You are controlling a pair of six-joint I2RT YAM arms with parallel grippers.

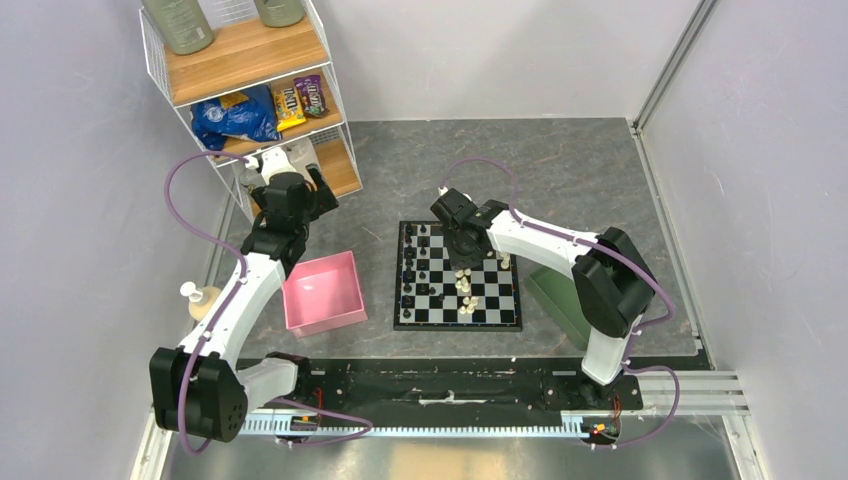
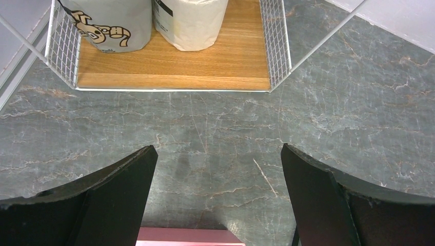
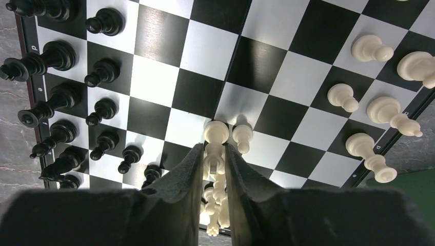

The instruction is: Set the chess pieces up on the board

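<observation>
Closest thing in the right wrist view is the right fingers (image 3: 184,179), with only a thin slot between them and one white piece (image 3: 214,154) sitting in it. They look right up against its sides, but I honestly can't tell if they've got a proper squeeze on it or there's a hair of daylight.

The piece seems upright, long axis straight up off the board (image 3: 267,61), foot on a square near the board's middle. Its upper part runs back into the slot, so the fingers straddle it from above. A second white pawn (image 3: 242,137) stands just beside it, practically touching. That's the bit I'd watch on a lift.

Rest of the board: black pieces (image 3: 57,54) lined up in two rows along one edge, a few white pieces (image 3: 384,108) along the opposite edge, more whites bunched mid-board.

Right arm is obviously the nearer one. The left fingers (image 2: 118,184) are spread wide, holding nothing, over the bench (image 2: 220,118) well off from the board, past the pink tray (image 1: 322,292) by the wire shelf (image 1: 255,60). No pieces visible in that tray.

The green tray (image 1: 548,290) on the board's other side is mostly hidden by the arm, so no idea what's in it. The shelf holds candy bags (image 1: 300,100) and paper rolls (image 2: 190,20).
</observation>
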